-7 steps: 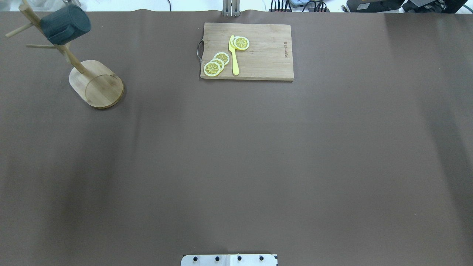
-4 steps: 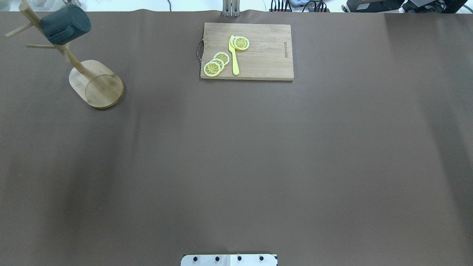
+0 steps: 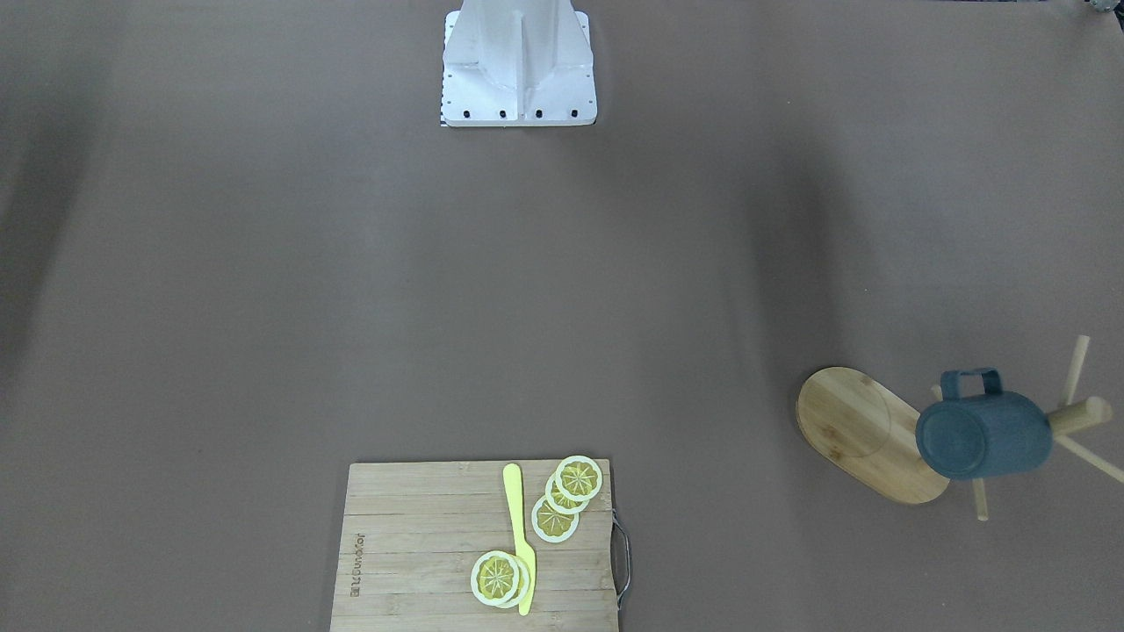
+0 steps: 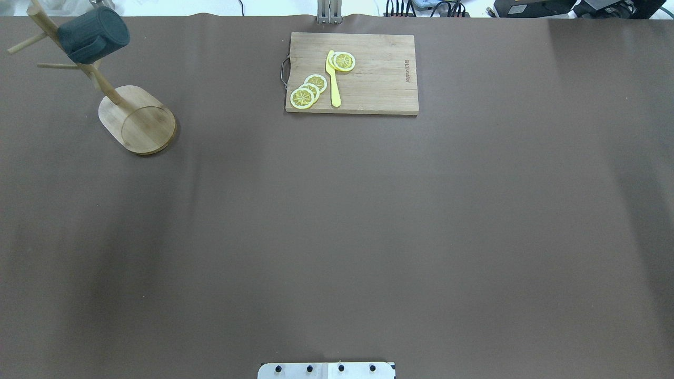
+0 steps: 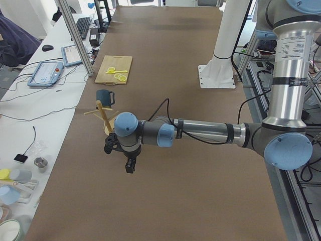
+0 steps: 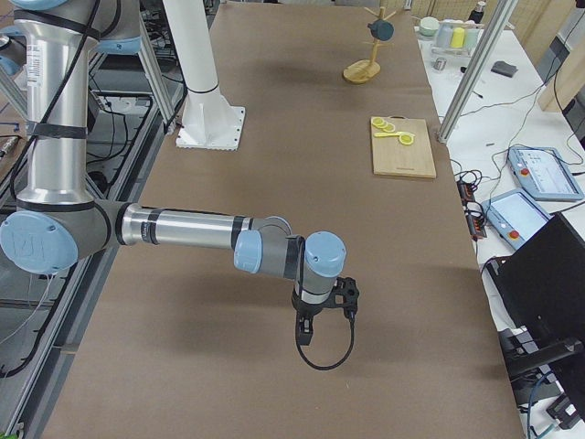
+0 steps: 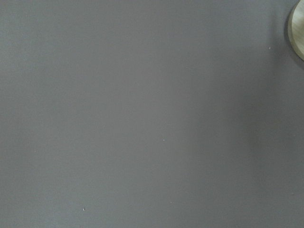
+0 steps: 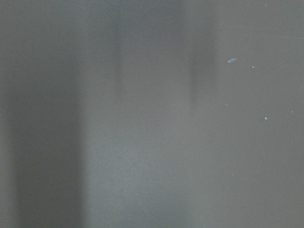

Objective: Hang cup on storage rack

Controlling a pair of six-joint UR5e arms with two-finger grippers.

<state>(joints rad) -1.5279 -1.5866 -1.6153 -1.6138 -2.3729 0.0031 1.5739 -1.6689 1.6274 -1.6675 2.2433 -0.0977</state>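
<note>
The slate-blue cup [image 4: 93, 34] hangs on its side on an upper peg of the bamboo storage rack [image 4: 138, 120] at the table's far left. It also shows in the front view [image 3: 983, 434], its handle up, by the rack's oval base [image 3: 861, 430]. No gripper touches it. My left gripper [image 5: 129, 168] shows only in the left side view, pointing down over bare table short of the rack [image 5: 104, 113]; I cannot tell whether it is open. My right gripper [image 6: 306, 331] shows only in the right side view, far from the rack [image 6: 363, 71]; I cannot tell its state either.
A wooden cutting board [image 4: 368, 79] lies at the table's far middle with lemon slices [image 4: 308, 90] and a yellow knife [image 4: 333, 79] on it. The robot base [image 3: 518, 66] stands at the near edge. The left wrist view catches the rack base's edge [image 7: 298, 28].
</note>
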